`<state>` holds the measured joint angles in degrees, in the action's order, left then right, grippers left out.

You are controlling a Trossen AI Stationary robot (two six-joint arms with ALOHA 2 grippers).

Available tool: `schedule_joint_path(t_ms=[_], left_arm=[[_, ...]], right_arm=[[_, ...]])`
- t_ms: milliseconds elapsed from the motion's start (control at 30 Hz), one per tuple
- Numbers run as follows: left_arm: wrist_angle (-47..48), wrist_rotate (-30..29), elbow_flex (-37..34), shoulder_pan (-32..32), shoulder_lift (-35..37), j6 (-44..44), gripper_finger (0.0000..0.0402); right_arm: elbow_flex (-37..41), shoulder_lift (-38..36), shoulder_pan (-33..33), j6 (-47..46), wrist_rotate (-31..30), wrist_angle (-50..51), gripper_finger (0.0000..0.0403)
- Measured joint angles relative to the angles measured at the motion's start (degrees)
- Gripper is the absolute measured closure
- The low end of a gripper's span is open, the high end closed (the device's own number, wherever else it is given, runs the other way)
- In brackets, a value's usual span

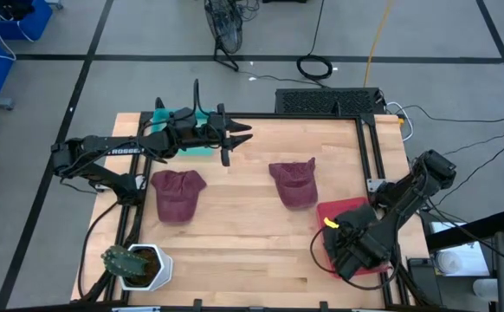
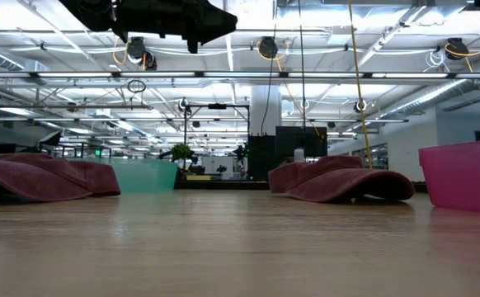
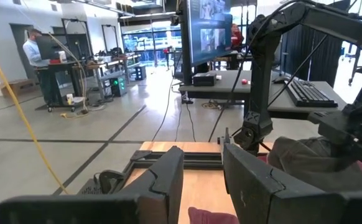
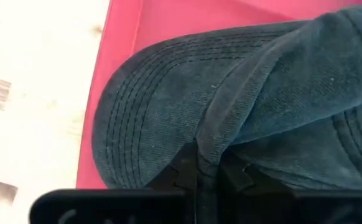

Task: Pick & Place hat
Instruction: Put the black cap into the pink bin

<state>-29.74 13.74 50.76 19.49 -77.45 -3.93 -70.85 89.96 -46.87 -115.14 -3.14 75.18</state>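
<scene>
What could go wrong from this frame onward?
The right hand is shut on a thin fold of the dark hat over the pink bin; releasing badly could leave the brim draped over the bin's edge. The left hand hangs open, raised near the teal bin. Two maroon hats are not yet placed; a shallow pinch could slip off the soft cloth.

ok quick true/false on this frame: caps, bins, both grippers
1. Two maroon caps lie on the table, one left, one right. True.
2. The right gripper is pinching a dark cap over the pink bin. True.
3. The left gripper is holding a cap. False: it is open and empty, above the table.
4. The teal bin sits by the right arm. False: it is under the left arm.
</scene>
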Motion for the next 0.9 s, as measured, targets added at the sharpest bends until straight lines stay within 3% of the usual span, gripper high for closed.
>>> schedule_joint_path(t_ms=[467, 900], left_arm=[[0.0, 0.3, 0.0, 0.0, 0.0, 0.3, 0.0282], [-0.1, 1.2, 0.0, 0.0, 0.0, 0.7, 0.0282]], right_arm=[[1.6, -0.3, -1.4, -3.6, -2.7, -7.6, 0.0366], [13.1, -0.4, -4.6, -2.4, -1.4, -30.4, 0.0296]])
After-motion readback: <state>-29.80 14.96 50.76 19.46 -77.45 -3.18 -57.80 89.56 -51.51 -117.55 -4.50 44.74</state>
